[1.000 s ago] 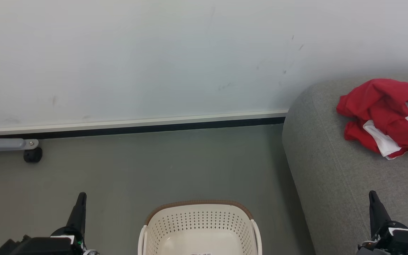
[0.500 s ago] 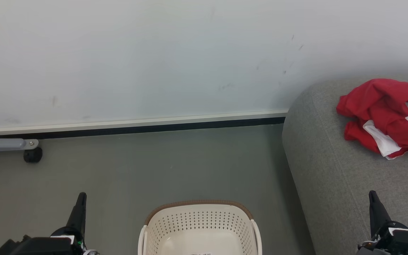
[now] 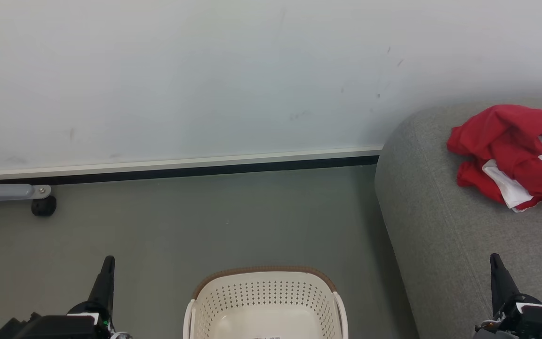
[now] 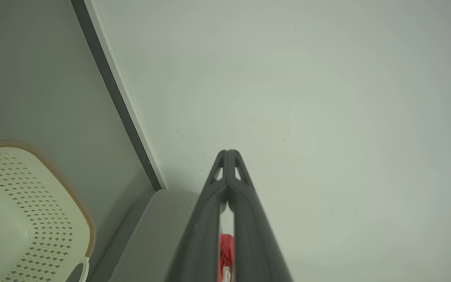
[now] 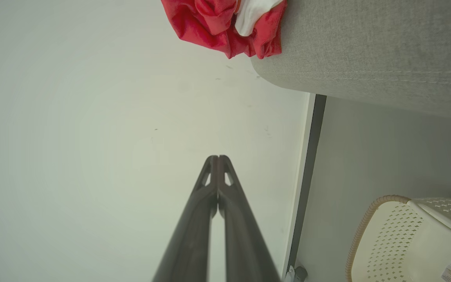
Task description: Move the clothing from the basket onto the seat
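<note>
The left gripper [image 3: 108, 262] is seen at the near left. Its two dark fingers are pressed together with nothing between them and are pointed toward the far wall [image 3: 205, 70], above the floor [image 3: 195, 221]. The right gripper [image 3: 495, 260] is seen at the near right, its fingers likewise brought together on nothing, and it is shown against the near part of the seat [image 3: 435, 226].

Between the two grippers, at the near middle, the basket [image 3: 264, 270] is set upright on the floor. A cream bottom with a small label is shown inside it. The seat is placed just right of the basket, with its rounded far-left corner near the wall.

The clothing [image 3: 508, 136] is laid in a crumpled heap on the far right part of the seat. It is red with white panels and white-striped trim, and it is well apart from both grippers and from the basket. A grey leg with a black caster [image 3: 43, 205] is seen at the far left, by the skirting.
</note>
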